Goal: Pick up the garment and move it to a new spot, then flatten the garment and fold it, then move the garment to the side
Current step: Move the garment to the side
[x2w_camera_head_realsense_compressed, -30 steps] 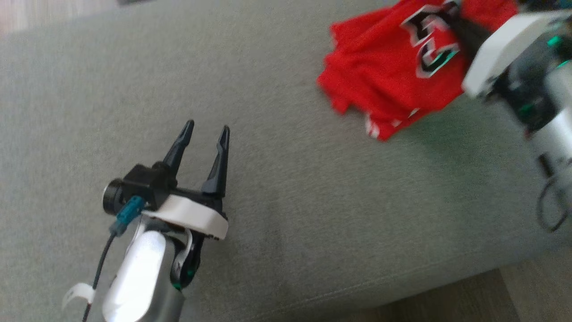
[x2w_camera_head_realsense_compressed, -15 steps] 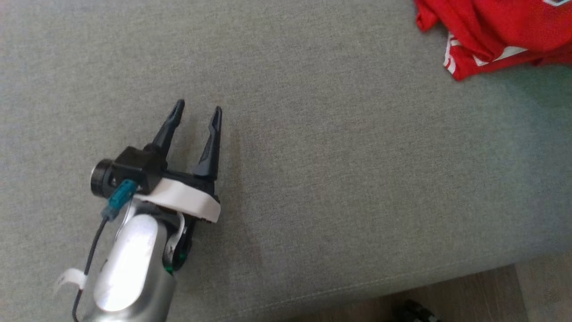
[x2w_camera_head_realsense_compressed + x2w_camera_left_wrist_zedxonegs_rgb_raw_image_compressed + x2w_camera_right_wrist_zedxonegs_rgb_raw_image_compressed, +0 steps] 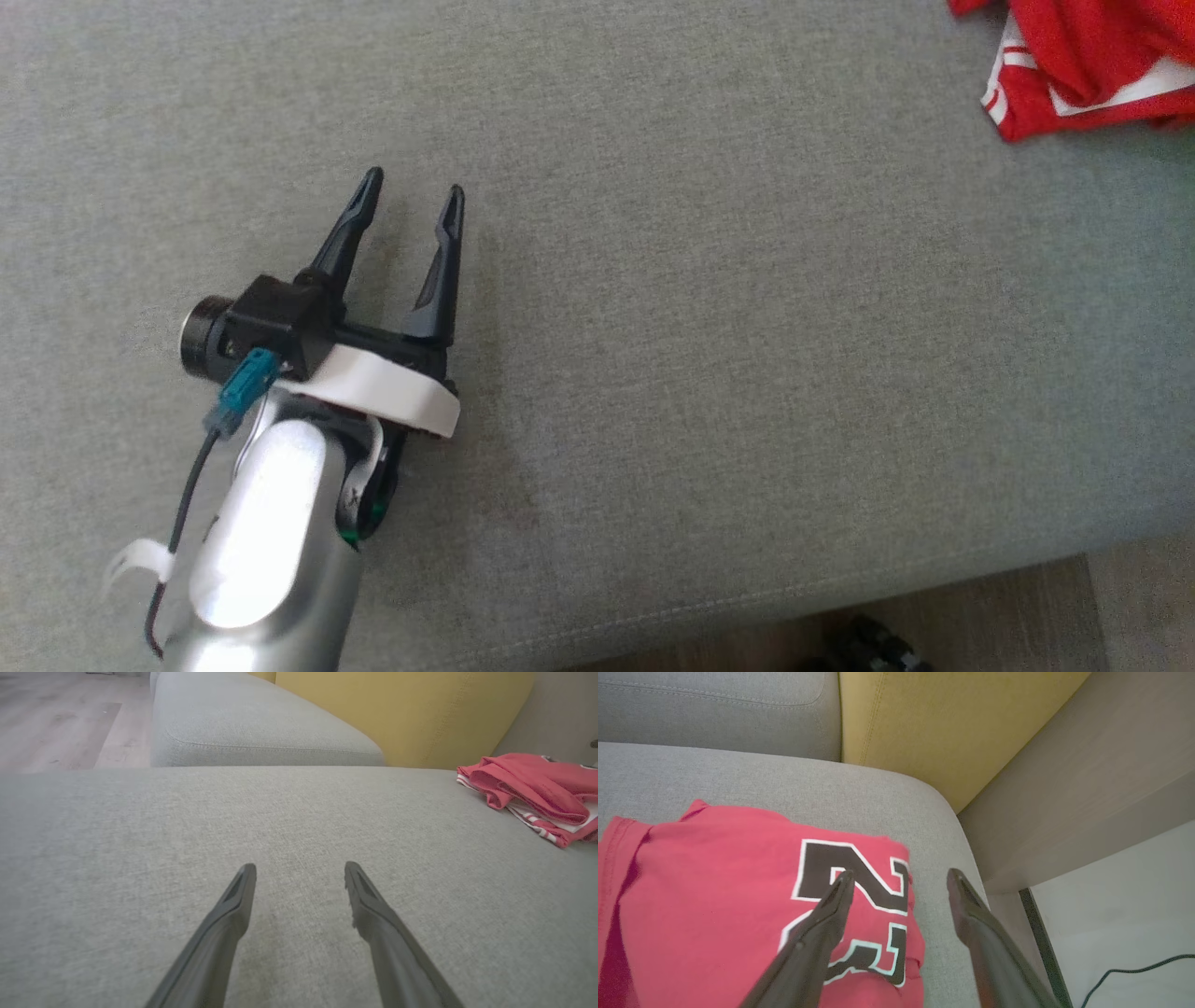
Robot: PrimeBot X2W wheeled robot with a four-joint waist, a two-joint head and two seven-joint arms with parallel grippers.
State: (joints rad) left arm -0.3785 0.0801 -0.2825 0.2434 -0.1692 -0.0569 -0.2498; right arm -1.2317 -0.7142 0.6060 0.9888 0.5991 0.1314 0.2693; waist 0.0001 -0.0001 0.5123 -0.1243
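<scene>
A wide stretch of bare grey seat cushion (image 3: 709,308) is seen on every side of the left gripper (image 3: 414,182), whose 2 fingers are spread wide with nothing between them. The cushion's front seam is met toward the lower right of the head view, with wooden floor (image 3: 1134,597) beyond it. In the left wrist view the far side is closed off by a second grey cushion (image 3: 261,732) and a yellow back cushion (image 3: 402,714).

The red garment (image 3: 1088,56) is found folded at the seat's right end, well apart from the left gripper. The right gripper (image 3: 901,872) is held over it with its jaws wide apart and nothing gripped: 1 finger is seen over the black number print (image 3: 822,863), the other over the cushion's rounded corner just beside the garment's edge. Past that corner a pale panel (image 3: 1087,788) and a light floor (image 3: 1120,905) are seen.

The garment is cut off by the top right corner of the head view, and whether the right fingertips touch the cloth cannot be told.
</scene>
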